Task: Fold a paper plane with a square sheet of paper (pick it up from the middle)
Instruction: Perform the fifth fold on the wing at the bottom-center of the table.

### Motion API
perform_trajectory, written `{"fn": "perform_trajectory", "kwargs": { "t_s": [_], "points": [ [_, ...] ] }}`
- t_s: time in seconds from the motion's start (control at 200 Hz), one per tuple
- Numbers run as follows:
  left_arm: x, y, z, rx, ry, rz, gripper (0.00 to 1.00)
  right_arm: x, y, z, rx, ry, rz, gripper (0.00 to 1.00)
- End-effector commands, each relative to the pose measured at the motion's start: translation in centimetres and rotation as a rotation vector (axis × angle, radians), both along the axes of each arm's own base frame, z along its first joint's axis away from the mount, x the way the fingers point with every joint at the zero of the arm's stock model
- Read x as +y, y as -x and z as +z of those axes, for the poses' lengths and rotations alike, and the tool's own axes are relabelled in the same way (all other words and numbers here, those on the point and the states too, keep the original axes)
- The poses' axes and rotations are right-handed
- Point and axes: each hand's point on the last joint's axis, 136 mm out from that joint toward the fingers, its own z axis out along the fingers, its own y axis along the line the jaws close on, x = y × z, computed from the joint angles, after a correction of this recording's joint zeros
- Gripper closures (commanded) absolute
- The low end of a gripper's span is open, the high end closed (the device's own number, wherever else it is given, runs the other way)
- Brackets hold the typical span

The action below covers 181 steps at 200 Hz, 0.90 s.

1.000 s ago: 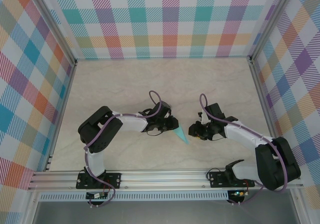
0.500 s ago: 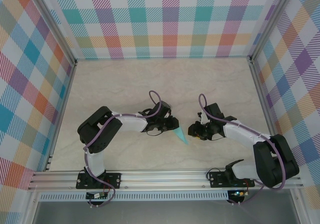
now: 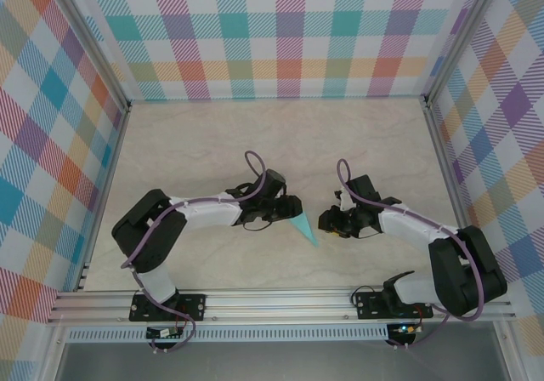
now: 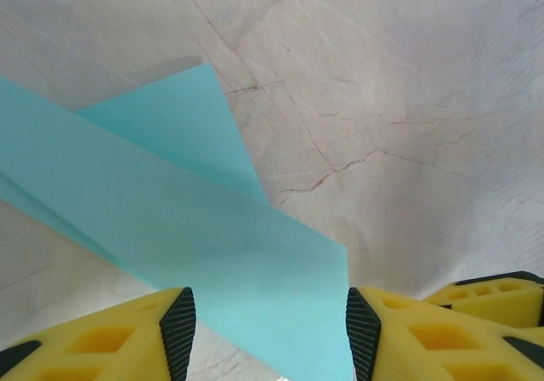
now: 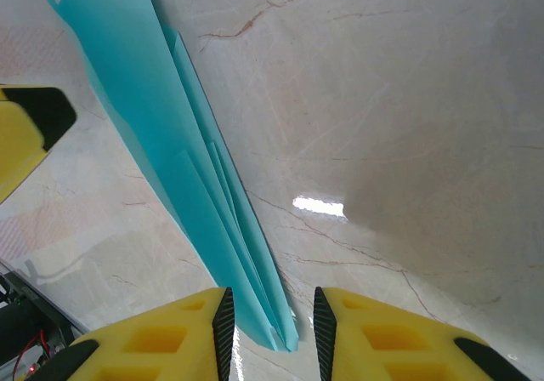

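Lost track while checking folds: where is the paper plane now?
In the top view the paper plane is near the front centre of the table, between the left gripper and the right gripper.

From high behind the arm bases (image 3: 167, 303) we look steeply down on the cream marble-patterned tabletop (image 3: 212, 143). Our two wrist cameras sit close above it, each looking past its yellow fingers (image 4: 93, 343); all three views share the turquoise folded paper plane (image 3: 304, 228).

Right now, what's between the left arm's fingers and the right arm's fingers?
The paper plane, lying on the table; the top view shows it between the left fingers and right fingers.
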Motion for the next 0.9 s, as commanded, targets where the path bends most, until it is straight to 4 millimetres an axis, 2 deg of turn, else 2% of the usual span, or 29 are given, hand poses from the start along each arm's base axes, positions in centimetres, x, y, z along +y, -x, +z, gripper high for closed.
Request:
{"fn": "perform_trajectory", "kwargs": {
  "t_s": [0.0, 0.395, 0.655, 0.9],
  "points": [
    [1.7, 0.3, 0.7, -0.022, -0.042, 0.054, 0.43, 0.5, -0.4, 0.4, -0.018, -0.029, 0.023, 0.67],
    [4.5, 1.0, 1.6, -0.037, -0.079, 0.159, 0.33, 1.0, -1.3, 0.6, -0.031, -0.047, 0.019, 0.63],
    [5.9, 1.4, 1.9, -0.037, -0.09, 0.216, 0.27, 2.7, -1.9, 1.2, -0.028, -0.145, 0.051, 0.62],
    [6.2, 1.9, 2.0, -0.025, -0.08, 0.224, 0.21, 3.6, -1.8, 0.7, 0.005, -0.207, 0.063, 0.63]
  ]
}}
